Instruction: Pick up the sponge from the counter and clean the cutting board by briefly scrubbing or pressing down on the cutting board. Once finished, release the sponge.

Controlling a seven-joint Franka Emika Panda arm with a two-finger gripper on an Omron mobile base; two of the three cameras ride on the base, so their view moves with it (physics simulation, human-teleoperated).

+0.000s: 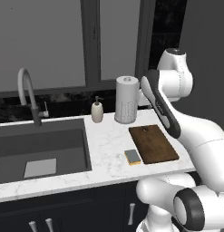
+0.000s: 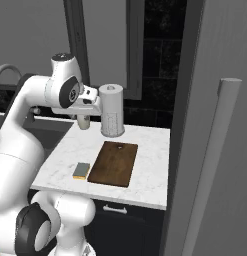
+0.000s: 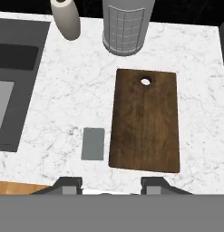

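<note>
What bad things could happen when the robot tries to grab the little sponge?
1. The sponge lies right beside the cutting board, so one finger of the open gripper might land on the board's edge and miss the grab.
2. The paper towel roll and soap bottle stand upright just behind the board; a wide arm swing could knock them over.
3. The sink is nearby, so a pushed sponge might slide that way.
</note>
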